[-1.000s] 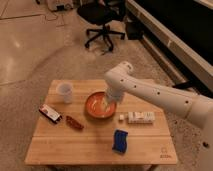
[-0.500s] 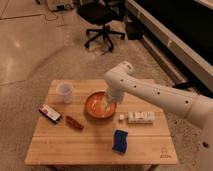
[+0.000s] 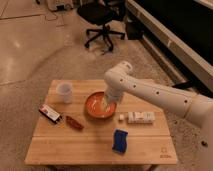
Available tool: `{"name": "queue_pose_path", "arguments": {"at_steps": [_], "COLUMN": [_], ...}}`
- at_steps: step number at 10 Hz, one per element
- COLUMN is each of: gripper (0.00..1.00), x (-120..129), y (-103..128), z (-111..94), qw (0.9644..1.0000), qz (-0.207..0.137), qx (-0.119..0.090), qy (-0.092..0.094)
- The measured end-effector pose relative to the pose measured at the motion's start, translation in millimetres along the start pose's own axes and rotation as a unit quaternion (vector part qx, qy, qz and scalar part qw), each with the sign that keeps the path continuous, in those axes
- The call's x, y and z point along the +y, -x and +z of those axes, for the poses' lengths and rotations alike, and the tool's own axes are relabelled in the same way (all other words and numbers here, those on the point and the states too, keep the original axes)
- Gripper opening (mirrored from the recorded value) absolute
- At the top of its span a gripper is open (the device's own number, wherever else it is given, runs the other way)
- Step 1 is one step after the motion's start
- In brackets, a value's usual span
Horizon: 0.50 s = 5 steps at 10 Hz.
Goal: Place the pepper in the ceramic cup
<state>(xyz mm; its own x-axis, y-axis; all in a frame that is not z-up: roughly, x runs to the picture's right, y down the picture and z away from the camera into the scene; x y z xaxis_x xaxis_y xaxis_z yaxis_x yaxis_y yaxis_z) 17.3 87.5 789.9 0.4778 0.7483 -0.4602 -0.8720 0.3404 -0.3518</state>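
On the left of the wooden worktop (image 3: 75, 150) lay a flat red, black and white packet (image 3: 50, 113) near the left edge. Just behind it and to its right stood the ceramic cup (image 3: 65, 92), upright, white, near the rear edge. The pepper (image 3: 75, 122) lay on the bare wood in front of the cup, just right of the packet, slanted, well apart from the gripper.

At the middle sat a wide orange bowl (image 3: 90, 107). The gripper (image 3: 108, 103) hung over the bowl's right half, pointing down into it; whether it was apart or together could not be told. In front of the bowl, nearer the front edge, lay a blue block (image 3: 120, 140), and right of the bowl a long white bottle (image 3: 139, 117).

The white arm (image 3: 155, 94) reached in from the right edge, rose leftward to a rounded joint (image 3: 119, 76) above the bowl's right rim, then bent steeply down to the gripper.
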Motion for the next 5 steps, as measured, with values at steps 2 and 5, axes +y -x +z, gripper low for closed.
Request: {"name": "queue_pose_path", "arguments": {"at_steps": [2,5], "gripper": [0.66,0.66], "x": [48,124], "y": [6,20], "z": [10,23], "qw": [0.9986,0.9935], "qz": [-0.050,-0.106], "qx": [0.013,0.011], "qy": [0.009,0.039]}}
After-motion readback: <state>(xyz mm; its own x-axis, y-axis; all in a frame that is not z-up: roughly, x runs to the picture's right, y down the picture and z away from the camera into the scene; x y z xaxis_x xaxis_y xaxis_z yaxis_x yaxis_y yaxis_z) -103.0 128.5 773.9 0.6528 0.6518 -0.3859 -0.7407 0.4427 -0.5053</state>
